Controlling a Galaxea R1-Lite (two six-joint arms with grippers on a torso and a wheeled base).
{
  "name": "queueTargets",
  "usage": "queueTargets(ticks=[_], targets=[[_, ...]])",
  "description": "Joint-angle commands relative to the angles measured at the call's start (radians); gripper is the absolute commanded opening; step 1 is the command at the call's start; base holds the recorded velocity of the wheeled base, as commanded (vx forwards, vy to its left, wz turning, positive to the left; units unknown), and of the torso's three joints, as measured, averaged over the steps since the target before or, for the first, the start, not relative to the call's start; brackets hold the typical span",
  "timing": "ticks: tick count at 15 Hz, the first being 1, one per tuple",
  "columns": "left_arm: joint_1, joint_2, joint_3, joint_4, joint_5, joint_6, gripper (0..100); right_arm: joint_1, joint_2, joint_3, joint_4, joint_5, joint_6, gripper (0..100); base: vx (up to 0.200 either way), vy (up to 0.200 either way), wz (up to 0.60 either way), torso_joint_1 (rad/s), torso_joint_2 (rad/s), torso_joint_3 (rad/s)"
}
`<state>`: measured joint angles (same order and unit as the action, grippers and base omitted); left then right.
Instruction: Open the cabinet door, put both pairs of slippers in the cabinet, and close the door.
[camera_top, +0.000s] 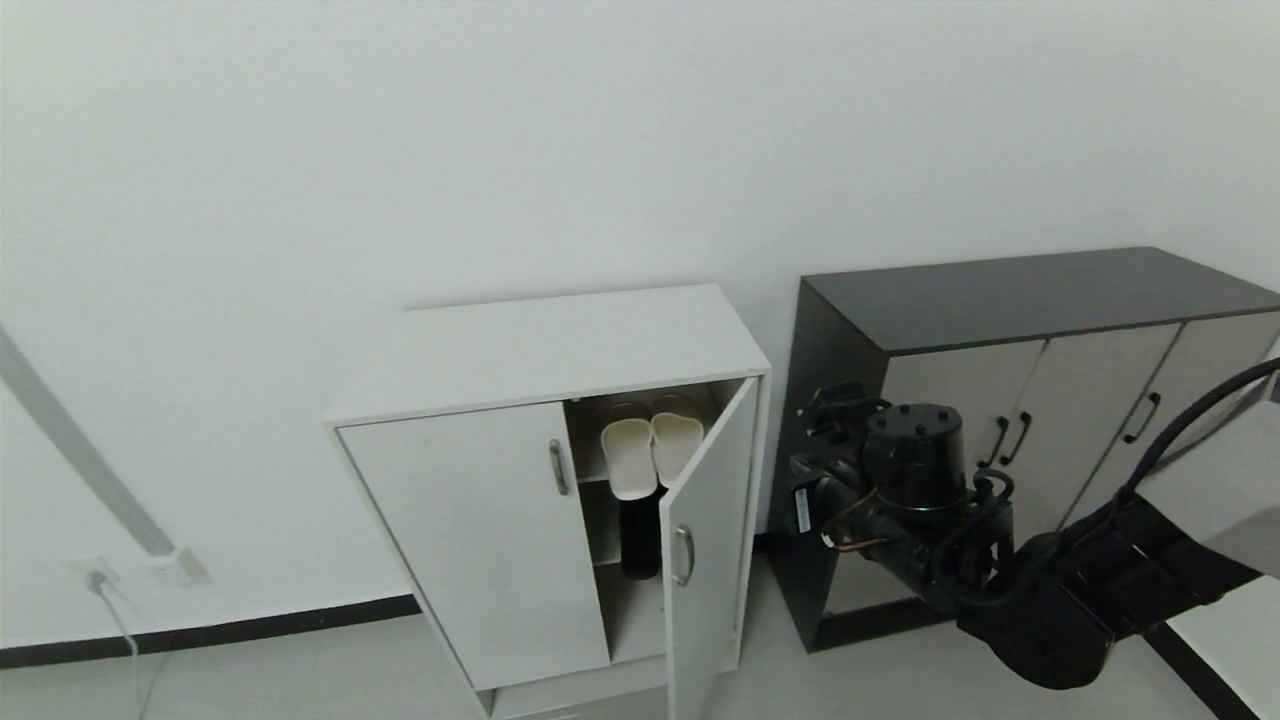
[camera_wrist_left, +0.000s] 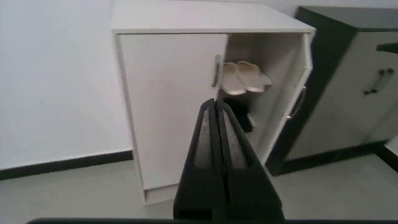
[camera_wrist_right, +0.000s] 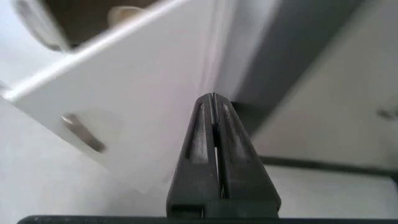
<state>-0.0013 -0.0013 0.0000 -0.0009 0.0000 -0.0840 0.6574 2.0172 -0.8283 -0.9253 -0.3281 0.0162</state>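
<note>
Upper cabinet shelf (camera_top: 591, 474), cream slippers (camera_top: 650, 450) on it

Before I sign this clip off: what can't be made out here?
- Black slippers: head view, dark in shadow; one or two, cannot tell.
- Cabinet, left half: head view, behind the shut left door.
- Right gripper: right wrist view, tips near the open door; contact unclear.
- Cream slippers: right wrist view, cut off by the edge.

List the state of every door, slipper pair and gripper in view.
White cabinet's left door: shut.
White cabinet's right door: partly open.
Cream slippers: inside, on the upper shelf.
Black slippers: inside, below the cream pair.
Left gripper: shut, empty.
Right gripper: shut, empty.
Dark grey cabinet's doors: shut.
</note>
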Motion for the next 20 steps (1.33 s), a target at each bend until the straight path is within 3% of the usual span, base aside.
queueTargets(ticks=[1,4,8,11,13,17,20], targets=[[0.000,0.001,0.000,-0.001,0.000,0.000,0,-0.001,0.009,0.001,-0.003,0.012,0.001,0,0.000,0.000,0.60,0.007,0.01,-0.007],[0.000,0.001,0.000,-0.001,0.000,0.000,0,-0.006,0.026,0.003,-0.007,0.052,0.007,0,0.000,0.000,0.00,0.000,0.00,0.000],[0.000,0.001,0.000,-0.001,0.002,0.000,0,-0.029,0.031,0.038,-0.076,0.208,0.008,0,0.000,0.000,0.00,0.000,0.00,0.000],[0.000,0.001,0.000,-0.001,0.002,0.000,0,-0.059,0.015,0.140,-0.161,0.313,0.005,0,0.000,0.000,0.00,0.000,0.00,0.000],[0.000,0.001,0.000,-0.001,0.000,0.000,0,-0.068,0.015,0.239,-0.236,0.320,0.007,0,0.000,0.000,0.00,0.000,0.00,0.000],[0.000,0.001,0.000,-0.001,0.000,0.000,0,-0.078,0.021,0.388,-0.369,0.322,0.007,0,0.200,0.000,0.00,-0.006,0.00,0.002],[0.000,0.001,0.000,-0.001,0.000,-0.002,0,-0.081,0.026,0.413,-0.392,0.330,0.007,0,0.133,0.000,0.00,0.010,0.00,0.003]])
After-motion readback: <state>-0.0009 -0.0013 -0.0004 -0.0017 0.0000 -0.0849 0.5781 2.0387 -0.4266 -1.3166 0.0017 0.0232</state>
